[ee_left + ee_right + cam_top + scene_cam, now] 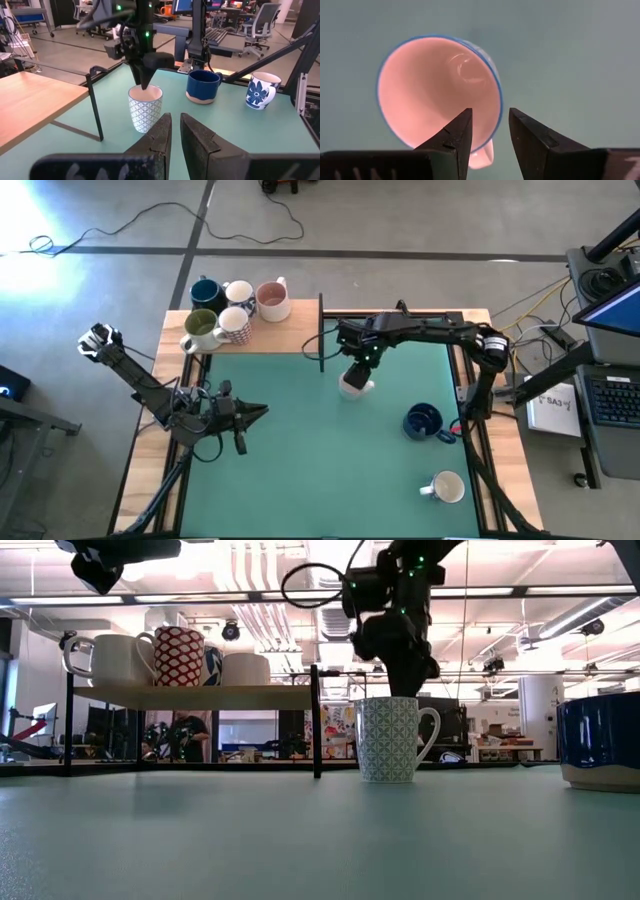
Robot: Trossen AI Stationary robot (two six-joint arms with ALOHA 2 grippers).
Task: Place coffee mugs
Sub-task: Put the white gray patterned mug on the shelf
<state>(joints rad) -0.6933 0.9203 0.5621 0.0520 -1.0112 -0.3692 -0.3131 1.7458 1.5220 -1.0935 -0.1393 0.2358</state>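
A white mug [355, 387] [390, 740] [145, 107] [437, 90] with a fine geometric pattern stands upright on the green mat, its handle [430, 735] toward the table's right. My right gripper [360, 368] [400, 688] [490, 112] points down over it, open. One finger is inside the rim and one outside, next to the handle [482, 156]. A dark blue mug [423, 421] [202, 86] and a white flowered mug [445, 487] [260, 90] stand on the mat farther right. Several more mugs [235, 310] stand on the wooden shelf. My left gripper [262, 412] [176, 120] waits, shut, over the mat's left part.
The wooden shelf [290, 335] [190, 695] runs along the far left of the table on a black frame. One frame post [321, 330] [316, 720] [95, 105] stands just left of the patterned mug. Green mat [330, 470] lies bare toward the near edge.
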